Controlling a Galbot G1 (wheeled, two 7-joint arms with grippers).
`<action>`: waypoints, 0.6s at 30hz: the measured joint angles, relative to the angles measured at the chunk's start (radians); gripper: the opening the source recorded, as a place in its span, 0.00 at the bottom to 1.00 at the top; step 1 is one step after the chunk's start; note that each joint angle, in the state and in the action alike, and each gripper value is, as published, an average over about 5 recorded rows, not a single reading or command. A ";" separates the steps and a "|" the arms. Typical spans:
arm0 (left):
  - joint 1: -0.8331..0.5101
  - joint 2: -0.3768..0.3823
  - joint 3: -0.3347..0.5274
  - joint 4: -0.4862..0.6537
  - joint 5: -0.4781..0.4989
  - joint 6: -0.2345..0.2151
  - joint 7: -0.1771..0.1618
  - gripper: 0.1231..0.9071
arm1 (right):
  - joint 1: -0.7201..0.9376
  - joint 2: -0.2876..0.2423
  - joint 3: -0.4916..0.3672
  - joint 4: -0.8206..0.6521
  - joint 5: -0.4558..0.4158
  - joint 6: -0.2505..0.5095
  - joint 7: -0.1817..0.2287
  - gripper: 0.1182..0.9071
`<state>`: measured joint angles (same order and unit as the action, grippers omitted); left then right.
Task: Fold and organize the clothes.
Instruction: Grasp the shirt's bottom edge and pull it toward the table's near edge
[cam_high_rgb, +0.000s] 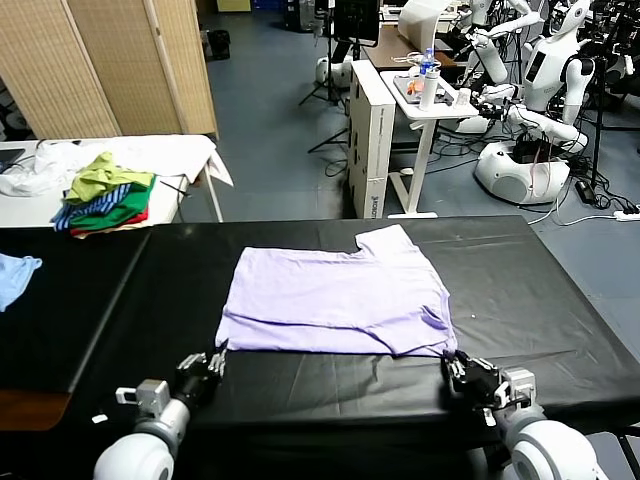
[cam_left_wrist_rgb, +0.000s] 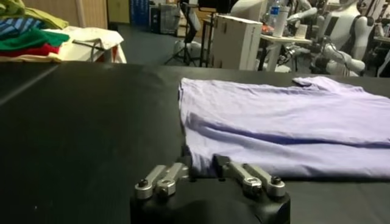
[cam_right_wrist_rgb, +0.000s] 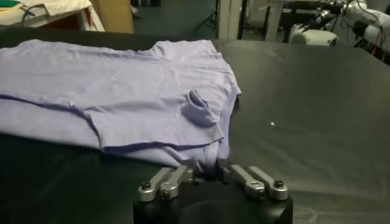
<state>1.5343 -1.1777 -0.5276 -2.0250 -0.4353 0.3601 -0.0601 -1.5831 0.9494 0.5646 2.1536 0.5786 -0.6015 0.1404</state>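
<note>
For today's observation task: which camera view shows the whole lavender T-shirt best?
The head view: the entire T-shirt lies flat on the black table, all edges visible. The left wrist view shows only part of it, with the near corner by the left gripper; the right wrist view shows the other near corner by the right gripper.

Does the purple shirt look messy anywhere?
A bit. The lavender T-shirt lies partly folded on the black table, with a bunched wrinkle near the right hand. One sleeve sticks out at the far edge. The left hand sits at the other near corner.
</note>
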 joint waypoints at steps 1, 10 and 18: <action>0.006 0.004 -0.003 -0.005 0.000 0.002 -0.004 0.03 | -0.011 -0.004 0.005 0.012 0.002 -0.010 0.003 0.03; 0.121 0.048 -0.055 -0.084 0.011 0.018 -0.015 0.03 | -0.108 -0.019 0.041 0.101 0.005 -0.041 0.015 0.03; 0.256 0.057 -0.103 -0.149 0.022 0.024 -0.018 0.03 | -0.154 -0.003 0.040 0.133 -0.006 -0.073 0.030 0.04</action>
<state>1.7905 -1.1210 -0.6304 -2.1743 -0.4128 0.3841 -0.0781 -1.7372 0.9466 0.6042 2.2862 0.5730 -0.6743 0.1700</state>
